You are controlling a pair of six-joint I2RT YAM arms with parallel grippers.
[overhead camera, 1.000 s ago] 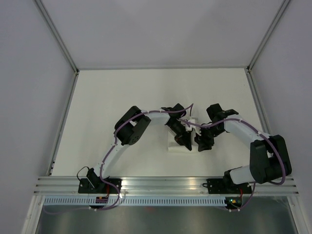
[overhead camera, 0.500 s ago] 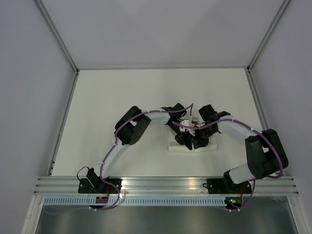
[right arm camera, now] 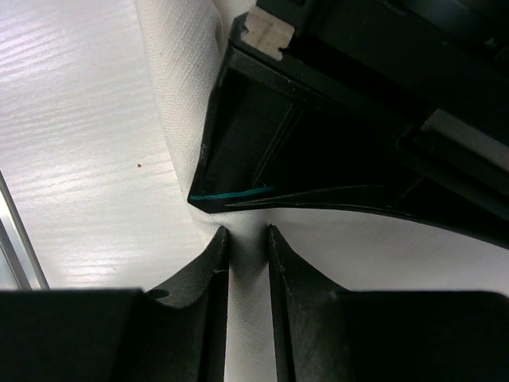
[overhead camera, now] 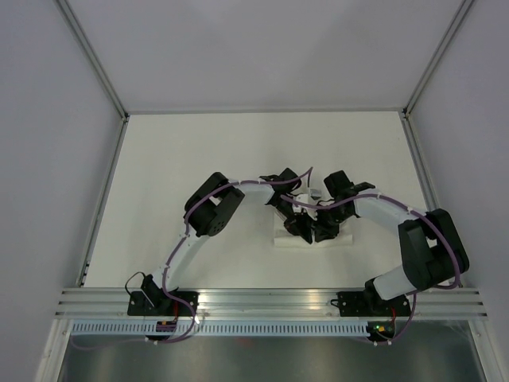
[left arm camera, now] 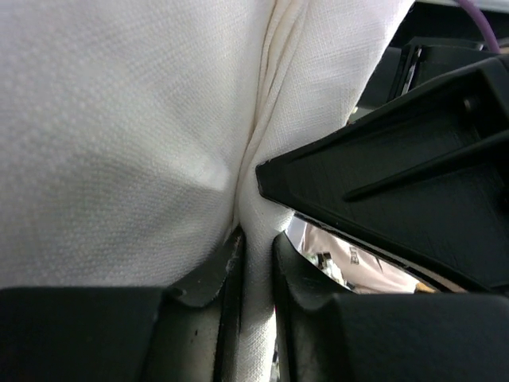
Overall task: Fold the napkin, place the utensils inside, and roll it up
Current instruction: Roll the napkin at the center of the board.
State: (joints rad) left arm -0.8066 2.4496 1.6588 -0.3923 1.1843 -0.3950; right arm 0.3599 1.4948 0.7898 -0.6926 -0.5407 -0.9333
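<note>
A white desk [overhead camera: 199, 159] stands inside pale grey walls [overhead camera: 48, 159] with metal corner posts [overhead camera: 95, 64]. An aluminium rail [overhead camera: 270, 301] runs along its near edge. The napkin [overhead camera: 282, 237] lies bunched at mid-desk. The left tool [left arm camera: 254, 247] and right tool [right arm camera: 246, 239] meet there, each narrowed onto a pinched fold of it.

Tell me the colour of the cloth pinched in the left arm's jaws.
White, with a fine woven texture and no pattern. The napkin shows best in the left wrist view.

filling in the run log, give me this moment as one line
left gripper: shut on napkin | right gripper: shut on napkin | utensils: not in view
</note>
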